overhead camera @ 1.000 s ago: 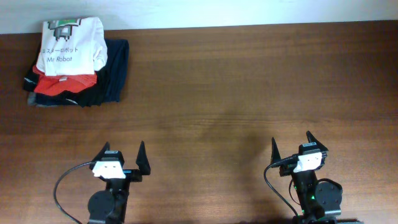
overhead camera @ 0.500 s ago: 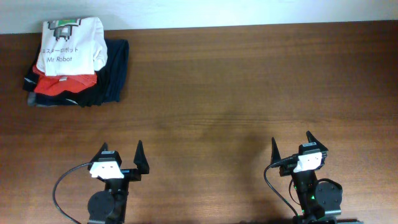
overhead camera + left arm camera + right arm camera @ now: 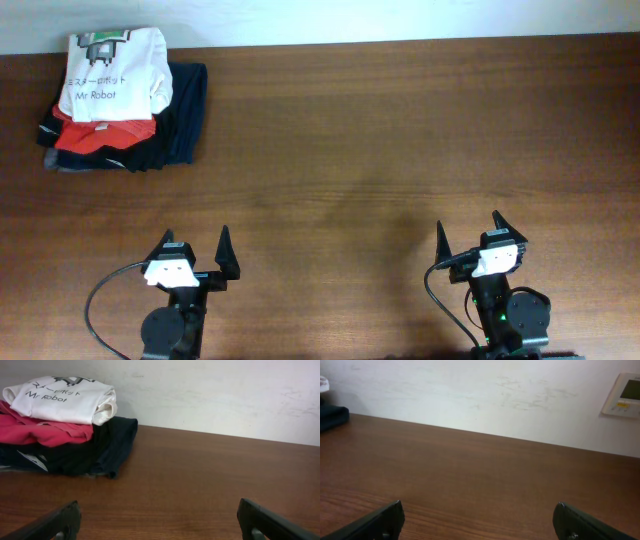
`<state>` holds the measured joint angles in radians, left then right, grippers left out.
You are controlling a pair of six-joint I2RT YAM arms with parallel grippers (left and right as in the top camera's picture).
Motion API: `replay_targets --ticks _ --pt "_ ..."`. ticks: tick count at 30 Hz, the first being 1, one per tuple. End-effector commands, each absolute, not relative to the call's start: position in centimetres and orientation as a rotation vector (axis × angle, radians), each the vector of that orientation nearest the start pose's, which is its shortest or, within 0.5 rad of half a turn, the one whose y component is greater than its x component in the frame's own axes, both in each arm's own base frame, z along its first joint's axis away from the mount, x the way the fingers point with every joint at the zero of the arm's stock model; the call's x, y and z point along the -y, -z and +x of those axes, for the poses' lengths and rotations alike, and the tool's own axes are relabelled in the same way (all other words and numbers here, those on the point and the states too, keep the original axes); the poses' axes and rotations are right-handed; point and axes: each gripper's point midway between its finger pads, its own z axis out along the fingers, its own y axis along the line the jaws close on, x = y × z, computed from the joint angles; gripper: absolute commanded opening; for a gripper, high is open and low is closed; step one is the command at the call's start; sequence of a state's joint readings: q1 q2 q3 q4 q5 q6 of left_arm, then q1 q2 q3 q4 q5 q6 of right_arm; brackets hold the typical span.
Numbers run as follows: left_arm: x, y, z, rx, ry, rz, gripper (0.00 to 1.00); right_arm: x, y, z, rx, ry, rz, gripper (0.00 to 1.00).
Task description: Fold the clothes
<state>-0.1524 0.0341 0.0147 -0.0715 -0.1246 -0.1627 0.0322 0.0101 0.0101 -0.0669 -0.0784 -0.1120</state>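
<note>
The clothes, a white T-shirt (image 3: 110, 75) with "Mr Robot" lettering, lie folded on top of a pile at the table's far left corner. In the left wrist view the T-shirt (image 3: 62, 399) shows at the upper left, well beyond the fingers. My left gripper (image 3: 196, 236) stands open at the near edge, with only bare wood between its fingertips (image 3: 159, 505). Over at the near right, my right gripper (image 3: 468, 222) is open too and holds nothing (image 3: 479, 505). Both are far from the pile.
Under the T-shirt lie a red shirt (image 3: 95, 135) and dark folded garments (image 3: 182, 120), seen also as red shirt (image 3: 40, 432) and dark garments (image 3: 95, 445). A white wall runs behind the table, with a wall panel (image 3: 626, 395) at the right.
My left gripper has shifted slightly to the left. The right arm and the pile have not moved.
</note>
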Motion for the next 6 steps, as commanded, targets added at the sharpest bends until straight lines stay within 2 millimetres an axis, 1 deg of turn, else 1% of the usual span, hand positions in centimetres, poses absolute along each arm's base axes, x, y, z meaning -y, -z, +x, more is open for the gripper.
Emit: replay_targets --ticks 1,6 --pt "1.55 -15.55 24.60 -1.653 0.140 -0.118 0.99 -1.90 -15.73 24.54 -1.634 0.008 -0.172 0.98" --pt "1.55 -15.55 24.60 -1.653 0.140 -0.118 0.99 -1.90 -15.73 24.54 -1.634 0.008 -0.172 0.98"
